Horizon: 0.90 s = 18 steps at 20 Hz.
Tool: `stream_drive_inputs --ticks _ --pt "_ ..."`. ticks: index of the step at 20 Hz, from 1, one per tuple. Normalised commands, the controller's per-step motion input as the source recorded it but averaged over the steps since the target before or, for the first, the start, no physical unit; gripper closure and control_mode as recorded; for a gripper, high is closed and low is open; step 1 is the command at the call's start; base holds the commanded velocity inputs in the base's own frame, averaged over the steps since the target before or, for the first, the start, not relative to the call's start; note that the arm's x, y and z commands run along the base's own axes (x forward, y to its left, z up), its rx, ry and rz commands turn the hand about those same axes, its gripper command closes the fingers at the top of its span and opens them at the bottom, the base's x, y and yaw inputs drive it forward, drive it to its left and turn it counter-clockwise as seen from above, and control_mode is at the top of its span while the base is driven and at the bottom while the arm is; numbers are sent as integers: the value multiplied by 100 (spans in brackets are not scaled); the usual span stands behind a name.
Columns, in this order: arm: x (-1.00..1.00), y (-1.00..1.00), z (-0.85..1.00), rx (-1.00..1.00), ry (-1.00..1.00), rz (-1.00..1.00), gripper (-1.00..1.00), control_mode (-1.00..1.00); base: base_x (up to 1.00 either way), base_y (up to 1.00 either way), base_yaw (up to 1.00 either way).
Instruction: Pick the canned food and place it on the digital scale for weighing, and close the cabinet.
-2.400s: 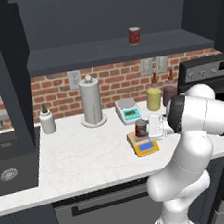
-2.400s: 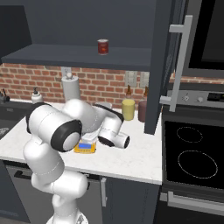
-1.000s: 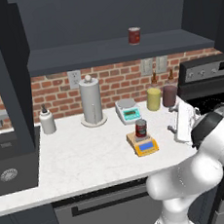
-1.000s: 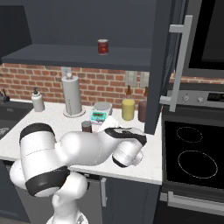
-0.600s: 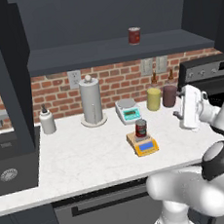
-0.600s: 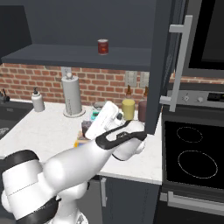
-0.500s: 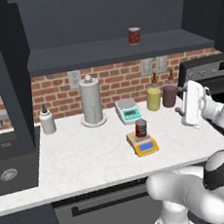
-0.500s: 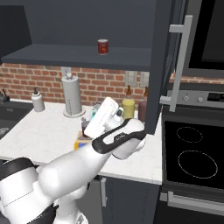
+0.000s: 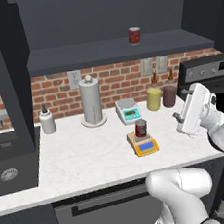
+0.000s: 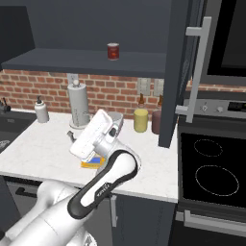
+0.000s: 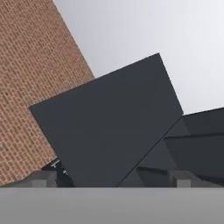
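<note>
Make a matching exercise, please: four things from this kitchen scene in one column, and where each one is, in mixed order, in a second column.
Things:
1. canned food
2. digital scale
3. brighter red can
4. paper towel roll

Places:
A. on the open shelf of the cabinet
B. flat on the counter, near its front
C. upright by the brick wall
D. on top of the yellow-orange scale

Pairs: 1-D, 2-B, 3-A, 4-C
</note>
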Motion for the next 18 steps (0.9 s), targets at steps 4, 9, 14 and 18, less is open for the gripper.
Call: stream_drive_inputs --ticks 4,9,14,18 --pt "-63 82 37 15 -12 -35 -100 -100 0 0 0" --pt "-29 2 42 26 -3 -44 -100 -100 0 0 0" --pt "-1 -60 18 16 -2 -35 -100 -100 0 0 0" --pt "0 -71 20 16 -2 -36 -100 -100 0 0 0"
